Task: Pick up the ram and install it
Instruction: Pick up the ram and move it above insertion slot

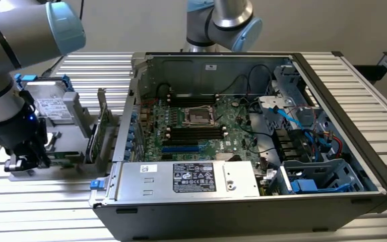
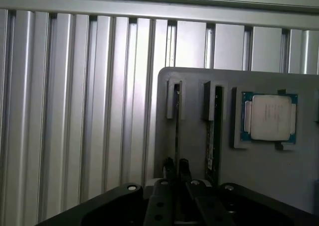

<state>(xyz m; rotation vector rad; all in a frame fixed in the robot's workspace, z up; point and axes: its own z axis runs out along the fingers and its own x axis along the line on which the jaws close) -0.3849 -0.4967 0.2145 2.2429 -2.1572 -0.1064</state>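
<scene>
The ram [image 2: 177, 131] stands on edge in a slot of the grey parts holder [image 2: 299, 176], seen as a thin dark line. My gripper [image 2: 177, 167] reaches down over its near end, one finger close on each side, and looks shut on it. In the exterior view the gripper [image 1: 26, 162] is low over the holder [image 1: 72, 116] at that view's left, beside the open computer case [image 1: 328, 166]. Inside the case, the motherboard [image 1: 231, 121] shows its black memory slots [image 1: 192, 133].
A second green stick [image 2: 212, 136] stands in the neighbouring slot, and a square silver processor [image 2: 269, 117] lies beside it. An expansion card [image 1: 101, 126] stands upright in the holder, at its side nearest the case. The power supply [image 1: 187, 179] and cables [image 1: 294, 121] crowd the case. Another arm [image 1: 213, 25] stands behind.
</scene>
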